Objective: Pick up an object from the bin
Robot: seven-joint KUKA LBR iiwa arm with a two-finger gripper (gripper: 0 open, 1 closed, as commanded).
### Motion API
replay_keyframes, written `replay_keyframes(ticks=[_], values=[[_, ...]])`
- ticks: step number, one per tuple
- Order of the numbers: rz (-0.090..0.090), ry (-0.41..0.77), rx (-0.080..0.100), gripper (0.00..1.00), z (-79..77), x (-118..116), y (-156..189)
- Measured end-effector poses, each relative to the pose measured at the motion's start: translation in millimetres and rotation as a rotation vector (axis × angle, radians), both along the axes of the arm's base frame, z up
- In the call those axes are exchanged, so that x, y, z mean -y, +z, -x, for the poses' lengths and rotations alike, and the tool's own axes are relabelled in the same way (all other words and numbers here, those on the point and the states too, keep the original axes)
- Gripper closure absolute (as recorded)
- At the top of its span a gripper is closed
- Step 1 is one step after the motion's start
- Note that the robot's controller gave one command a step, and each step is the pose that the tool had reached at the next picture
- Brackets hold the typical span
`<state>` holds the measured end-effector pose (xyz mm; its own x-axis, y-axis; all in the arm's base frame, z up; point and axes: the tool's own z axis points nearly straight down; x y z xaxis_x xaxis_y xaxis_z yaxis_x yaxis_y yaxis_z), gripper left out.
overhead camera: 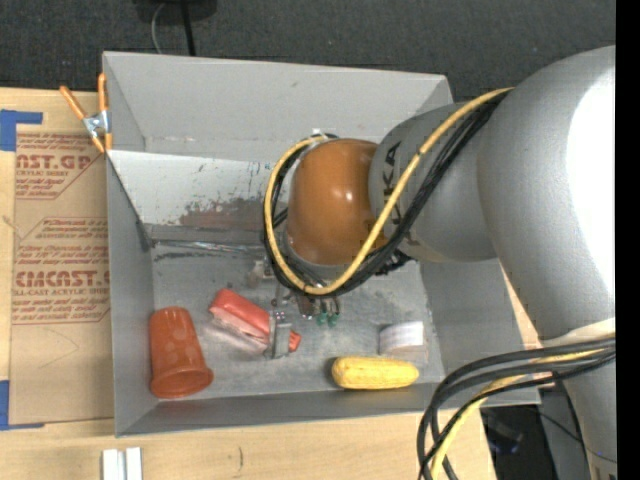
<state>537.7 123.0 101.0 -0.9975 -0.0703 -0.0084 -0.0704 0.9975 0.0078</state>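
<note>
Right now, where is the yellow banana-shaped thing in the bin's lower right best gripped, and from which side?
Probably at its middle, from straight above, squeezing across the narrow width. The yellow banana-shaped thing lies flat, its long axis left to right, with the bin's front wall close along its near long side; its ends taper.

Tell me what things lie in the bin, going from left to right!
orange plastic cup → red flat packet → yellow banana
</note>
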Motion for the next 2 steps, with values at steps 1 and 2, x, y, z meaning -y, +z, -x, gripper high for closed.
replay_keyframes(ticks=[1, 2], values=[[0.0, 0.042, 0.009, 1.0, -0.5, -3.6, -29.8], [0.0, 0.042, 0.009, 1.0, -0.5, -3.6, -29.8]])
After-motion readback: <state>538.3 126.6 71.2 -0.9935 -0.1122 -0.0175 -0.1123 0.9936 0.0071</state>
